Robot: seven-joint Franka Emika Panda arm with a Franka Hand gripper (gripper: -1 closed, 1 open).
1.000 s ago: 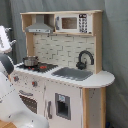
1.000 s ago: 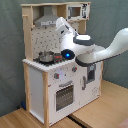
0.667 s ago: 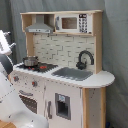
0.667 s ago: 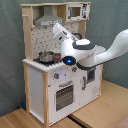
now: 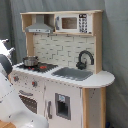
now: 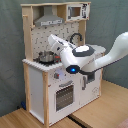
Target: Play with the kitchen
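The kitchen (image 5: pixel 65 95) is a tall white and light-wood toy with a grey hood (image 5: pixel 39 25), a microwave (image 5: pixel 70 22), a black faucet (image 5: pixel 85 59) over the sink (image 5: pixel 75 73), and a metal pot (image 5: pixel 30 61) on the stove. In the second exterior view the white arm (image 6: pixel 107 52) comes in from the right, its wrist showing a blue light (image 6: pixel 72 69). The gripper (image 6: pixel 53 39) hangs in front of the kitchen, away from the pot (image 6: pixel 46 57) and the back wall. In the first exterior view the gripper (image 5: pixel 5 50) shows only partly at the left edge.
The oven door (image 6: pixel 64 95) and knobs (image 6: pixel 58 75) face the front, below the arm's wrist. The kitchen stands on a wooden floor (image 6: pixel 100 107) with a grey-green curtain (image 6: pixel 12 55) behind it. Part of the arm (image 5: pixel 15 107) fills the first exterior view's lower left.
The wrist with the blue light has dropped lower in front of the counter edge. The kitchen and the pot have not moved.
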